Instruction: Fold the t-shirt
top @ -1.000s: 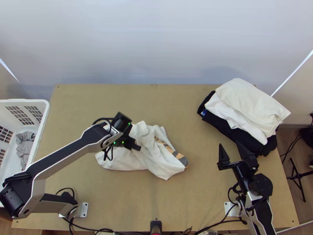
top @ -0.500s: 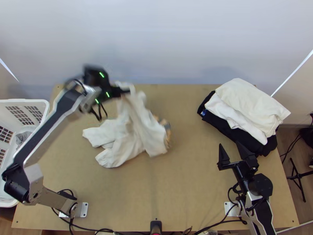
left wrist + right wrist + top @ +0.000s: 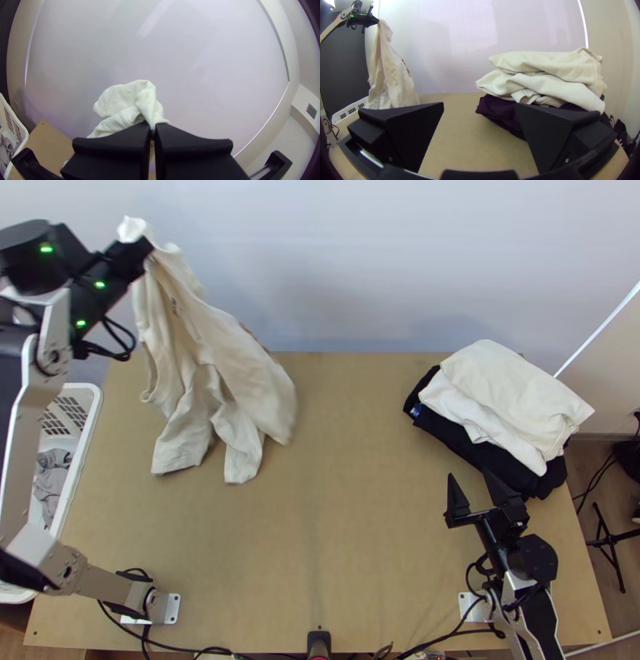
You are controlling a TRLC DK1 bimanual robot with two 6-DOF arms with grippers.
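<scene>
Item under inspection: one off-white t-shirt [image 3: 212,352], hanging from the left gripper [image 3: 147,250] over the far left part of the table [image 3: 360,540]. From where I stand, the left gripper is closed firmly on a bunched upper portion of the cloth, with a short crumpled end poking out past its fingertips. Below the grip the shirt drops in long, loose pleats, its lower ends spreading apart. Whether those ends touch the tabletop I cannot rightly tell from this angle.

Right gripper [image 3: 469,474]: fingers wide apart, nothing between them, positioned above the table's right side, near a stack of folded garments [image 3: 508,392], cream and white over dark.

Progress: the shirt is picked up; no fold is found in it. I would rate the work as at its opening stage. Outstanding, in my judgement: bring a second edge or shoulder into the right gripper, open the cloth out, lay it flat, fold it, and presumably add it to the stack. The bunched grip may make finding a clean edge awkward. A white basket [image 3: 94,412] at the left holds further grey cloth [image 3: 53,478].
</scene>
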